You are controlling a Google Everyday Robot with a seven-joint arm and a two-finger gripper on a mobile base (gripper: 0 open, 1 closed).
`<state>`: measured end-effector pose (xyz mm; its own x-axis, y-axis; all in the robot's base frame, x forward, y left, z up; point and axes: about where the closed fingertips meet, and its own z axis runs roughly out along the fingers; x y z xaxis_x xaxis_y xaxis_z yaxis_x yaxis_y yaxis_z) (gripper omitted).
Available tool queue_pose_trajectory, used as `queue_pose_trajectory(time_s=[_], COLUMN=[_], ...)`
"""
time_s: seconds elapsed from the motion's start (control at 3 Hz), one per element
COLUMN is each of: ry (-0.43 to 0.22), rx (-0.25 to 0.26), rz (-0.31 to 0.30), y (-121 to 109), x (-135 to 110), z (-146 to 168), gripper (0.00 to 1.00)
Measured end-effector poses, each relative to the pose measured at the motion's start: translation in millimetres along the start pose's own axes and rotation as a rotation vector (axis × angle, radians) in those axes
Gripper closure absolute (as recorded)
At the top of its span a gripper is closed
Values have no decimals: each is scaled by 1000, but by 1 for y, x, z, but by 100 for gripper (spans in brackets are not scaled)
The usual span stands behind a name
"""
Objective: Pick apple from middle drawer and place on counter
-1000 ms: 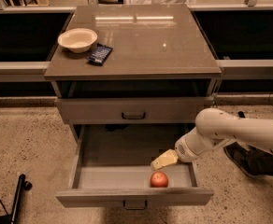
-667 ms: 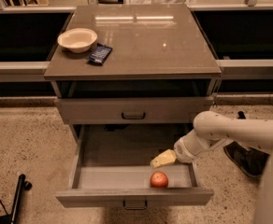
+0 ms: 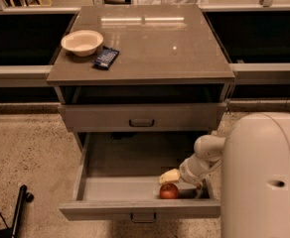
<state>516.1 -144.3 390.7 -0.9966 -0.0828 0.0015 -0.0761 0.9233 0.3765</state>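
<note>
The middle drawer [image 3: 93, 188] is pulled open below the alike shut drawer front. The apple [image 3: 169, 191], small and red, lies on the drawer floor near the front right. My gripper [image 3: 170, 177], with cream-coloured fingers, reaches into the drawer from the right and sits just above and behind the apple, close to touching it. The counter [image 3: 150, 48] is the glossy grey-brown top of the cabinet, reflecting lights.
A cream bowl [image 3: 82, 42] and a dark blue packet [image 3: 106, 57] lie on the counter's left side. My large white arm housing [image 3: 264, 177] fills the lower right. A black rod [image 3: 17, 209] lies on the speckled floor at the lower left.
My arm has swung in front of the camera, so its white body now fills the lower right. The gripper has come down toward the apple, which has not moved.
</note>
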Motion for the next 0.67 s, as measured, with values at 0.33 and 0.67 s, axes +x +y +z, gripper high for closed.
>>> queue_pose_trajectory(time_s=[0.33, 0.67], ry=[33, 54], rx=[18, 43], rz=[35, 35], y=[3, 18], x=[2, 7], z=[30, 36], gripper=[0, 0])
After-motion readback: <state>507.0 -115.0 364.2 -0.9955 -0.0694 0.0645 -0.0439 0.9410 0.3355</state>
